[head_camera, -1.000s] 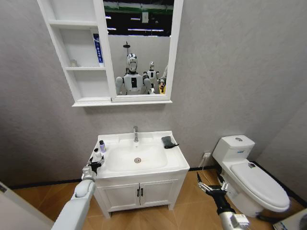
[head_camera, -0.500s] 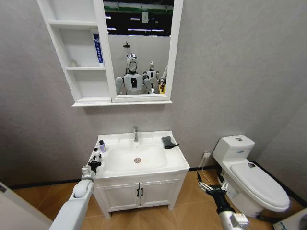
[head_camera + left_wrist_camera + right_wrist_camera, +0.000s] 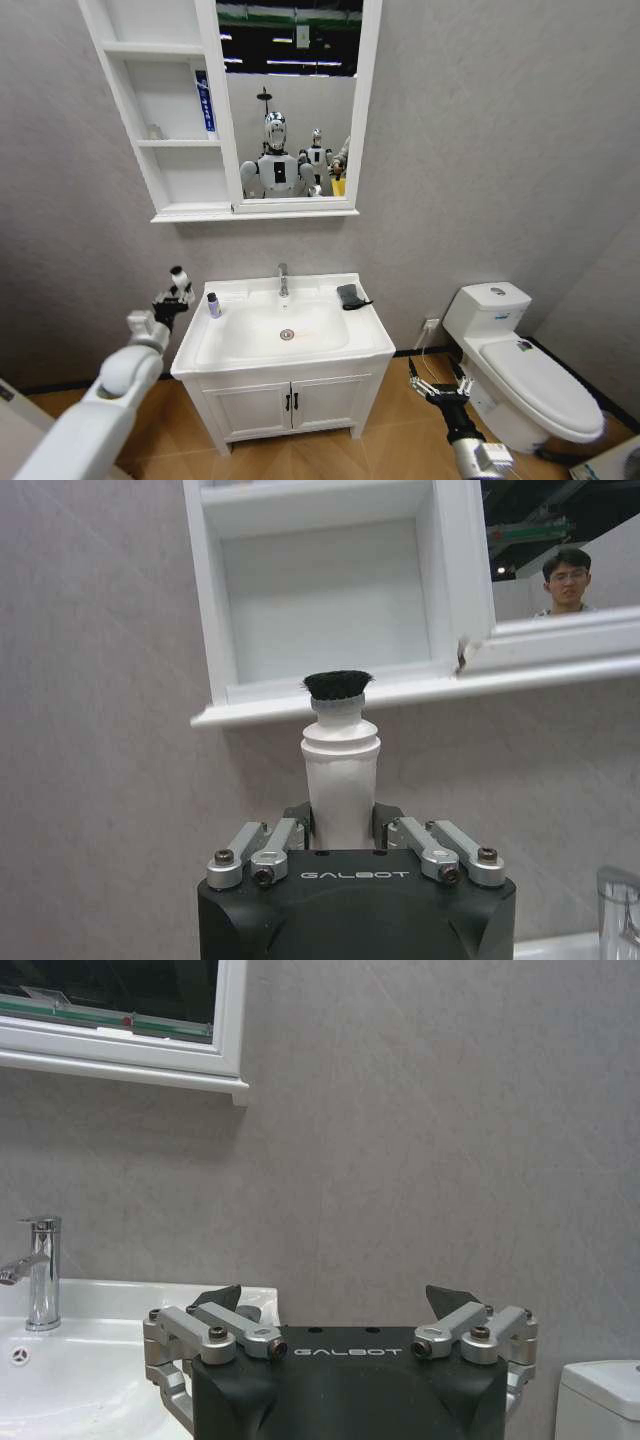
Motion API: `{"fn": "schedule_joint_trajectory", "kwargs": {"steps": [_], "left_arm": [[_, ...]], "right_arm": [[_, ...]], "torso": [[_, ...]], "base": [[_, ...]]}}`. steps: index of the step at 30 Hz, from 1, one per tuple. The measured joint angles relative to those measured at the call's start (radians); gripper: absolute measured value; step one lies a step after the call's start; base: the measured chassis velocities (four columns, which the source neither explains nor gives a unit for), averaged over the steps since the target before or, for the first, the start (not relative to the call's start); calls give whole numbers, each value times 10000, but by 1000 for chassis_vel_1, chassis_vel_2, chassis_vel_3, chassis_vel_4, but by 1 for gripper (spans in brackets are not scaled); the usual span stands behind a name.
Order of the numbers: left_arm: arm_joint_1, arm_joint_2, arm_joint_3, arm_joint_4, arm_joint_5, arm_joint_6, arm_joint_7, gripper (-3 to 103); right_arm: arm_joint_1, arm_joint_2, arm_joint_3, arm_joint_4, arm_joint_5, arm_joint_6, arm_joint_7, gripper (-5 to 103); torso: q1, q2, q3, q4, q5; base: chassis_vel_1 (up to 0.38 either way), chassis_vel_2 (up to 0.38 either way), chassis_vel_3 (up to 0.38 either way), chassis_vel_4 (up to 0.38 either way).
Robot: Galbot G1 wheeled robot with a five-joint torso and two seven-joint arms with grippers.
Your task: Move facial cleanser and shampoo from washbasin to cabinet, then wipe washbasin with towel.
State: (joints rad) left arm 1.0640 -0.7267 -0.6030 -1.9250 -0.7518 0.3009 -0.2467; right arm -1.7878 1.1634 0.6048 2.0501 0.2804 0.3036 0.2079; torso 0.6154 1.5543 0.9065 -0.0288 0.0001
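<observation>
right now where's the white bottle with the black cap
The white bottle is in the left hand, lifted off the washbasin at its left edge and below the cabinet shelves.

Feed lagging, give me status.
Left gripper shut on white bottle, raised below cabinet. Right gripper open, parked low. Path looks unobstructed.
</observation>
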Motion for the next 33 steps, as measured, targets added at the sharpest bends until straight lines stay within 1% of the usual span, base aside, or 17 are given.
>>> {"fn": "schedule_joint_trajectory", "kwargs": {"steps": [2,3,5,6,7,8,9,11,12,13,14,17,20,22,26,28,33], "left_arm": [[-399,1039,-155,-328,-1180,699,-312,30],[-399,1039,-155,-328,-1180,699,-312,30],[-1137,1912,-157,-345,-2155,1563,-373,30],[-1137,1912,-157,-345,-2155,1563,-373,30],[-1567,2248,-42,-260,-2619,1978,-437,30],[-2309,2658,299,-32,-3221,2515,-488,30],[-2309,2658,299,-32,-3221,2515,-488,30],[-3847,3140,1258,557,-3997,3146,-484,30],[-3847,3140,1258,557,-3997,3146,-484,30],[-4867,3257,1961,983,-4268,3389,-471,30],[-4867,3257,1961,983,-4268,3389,-471,30],[-7619,2973,4143,2165,-4667,3744,-658,30],[-8352,2741,4795,2524,-4731,3800,-780,30],[-9768,2098,5959,3367,-4758,3892,-1019,30],[-10888,1466,6691,4125,-4745,3894,-1242,30],[-11599,964,7167,4838,-4281,3806,-1390,30],[-12343,311,7761,6061,-3635,3695,-1458,30]], "right_arm": [[80,63,2,19,30,-7,9,100],[80,63,2,19,30,-7,9,100],[128,69,7,0,37,-7,16,100],[128,69,7,0,37,-7,16,100],[139,64,13,-1,41,-7,18,100],[147,57,22,1,51,-7,18,100],[147,57,22,1,51,-7,18,100],[146,51,49,49,61,-7,17,100],[146,51,49,49,61,-7,17,100],[127,52,81,83,61,-5,15,100],[127,52,81,83,61,-5,15,100],[41,76,130,71,24,111,10,100],[18,78,136,69,18,128,7,100],[14,73,143,76,13,142,2,100],[25,70,143,105,21,142,0,100],[26,96,160,88,24,145,-9,100],[15,125,184,62,24,180,-20,100]], "torso": [[-1,0,0,2,-6],[-1,0,0,2,-6],[-1,0,0,2,-4],[-1,0,0,2,-4],[-1,0,0,1,0],[-1,0,0,2,-2],[-1,0,0,2,-2],[0,0,0,0,-2],[0,0,0,0,-2],[0,0,1,3,-4],[0,0,1,3,-4],[-1,0,1,3,-3],[0,0,1,1,-3],[1,-1,2,-3,-6],[1,-2,2,-2,2],[1,-1,2,-2,1],[1,-2,2,2,0]], "base": [[0,0,0,0],[0,0,0,0],[0,0,0,0],[0,0,0,0],[0,0,0,0],[0,0,0,0],[0,0,0,0],[0,0,0,0],[0,0,0,0],[0,0,0,0],[0,0,0,0],[0,0,0,0],[0,0,0,0],[0,0,0,0],[0,0,0,0],[0,0,0,0],[0,0,0,0]]}}
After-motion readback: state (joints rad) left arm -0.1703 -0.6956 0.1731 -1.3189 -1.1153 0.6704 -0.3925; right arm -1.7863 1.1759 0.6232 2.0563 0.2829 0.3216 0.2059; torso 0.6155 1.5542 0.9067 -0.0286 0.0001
